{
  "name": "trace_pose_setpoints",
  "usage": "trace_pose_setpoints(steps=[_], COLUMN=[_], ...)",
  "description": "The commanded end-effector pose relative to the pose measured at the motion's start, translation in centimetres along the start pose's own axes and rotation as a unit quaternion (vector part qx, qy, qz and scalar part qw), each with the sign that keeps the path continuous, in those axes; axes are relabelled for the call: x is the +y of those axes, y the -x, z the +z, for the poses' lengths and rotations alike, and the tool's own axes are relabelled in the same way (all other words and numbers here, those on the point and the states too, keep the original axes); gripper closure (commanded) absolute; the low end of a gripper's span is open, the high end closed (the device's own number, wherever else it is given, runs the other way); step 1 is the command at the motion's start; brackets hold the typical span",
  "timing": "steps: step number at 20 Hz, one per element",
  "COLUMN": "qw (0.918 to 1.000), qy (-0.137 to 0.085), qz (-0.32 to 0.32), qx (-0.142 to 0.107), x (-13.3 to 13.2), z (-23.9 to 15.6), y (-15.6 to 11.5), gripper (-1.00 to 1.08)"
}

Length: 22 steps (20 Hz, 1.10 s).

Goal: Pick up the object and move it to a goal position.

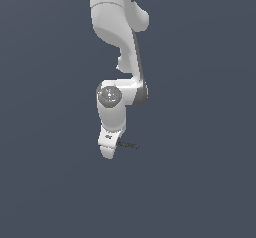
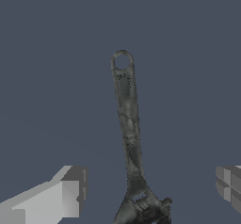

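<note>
The object, a thin dark grey wrench (image 2: 128, 115), lies flat on the dark blue-grey surface. In the wrist view its handle ends in a small ring and its jaw head sits at the frame edge, between my fingers. My gripper (image 2: 150, 188) is open. One white finger (image 2: 66, 195) and the other finger (image 2: 229, 183) stand far apart on either side of the head, touching nothing. In the exterior view the gripper (image 1: 109, 151) points down, and the wrench (image 1: 128, 145) pokes out towards the exterior view's right of it.
The white arm (image 1: 117, 27) comes down from the top of the exterior view to the wrist (image 1: 111, 97). Around it there is only the plain dark blue-grey ground (image 1: 200, 182).
</note>
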State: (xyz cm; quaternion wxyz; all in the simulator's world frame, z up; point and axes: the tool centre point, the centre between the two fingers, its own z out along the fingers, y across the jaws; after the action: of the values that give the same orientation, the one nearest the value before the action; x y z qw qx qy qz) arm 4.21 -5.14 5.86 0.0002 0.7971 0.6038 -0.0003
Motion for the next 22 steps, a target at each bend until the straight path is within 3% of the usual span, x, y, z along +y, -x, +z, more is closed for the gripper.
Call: trace_pose_setpoints(steps=[1, 20, 21, 22], qw=[1.0, 1.0, 1.0, 1.0], qy=[0.0, 0.0, 0.0, 0.0], qz=[-0.005, -0.006, -0.006, -0.006], qx=[0.0, 0.0, 0.0, 0.0], x=[0.0, 0.0, 0.0, 0.0], z=[0.1, 5.1, 5.1, 5.1], y=[0.0, 0.0, 0.0, 0.0], gripper=[-0.92, -0.92, 1.08, 1.08])
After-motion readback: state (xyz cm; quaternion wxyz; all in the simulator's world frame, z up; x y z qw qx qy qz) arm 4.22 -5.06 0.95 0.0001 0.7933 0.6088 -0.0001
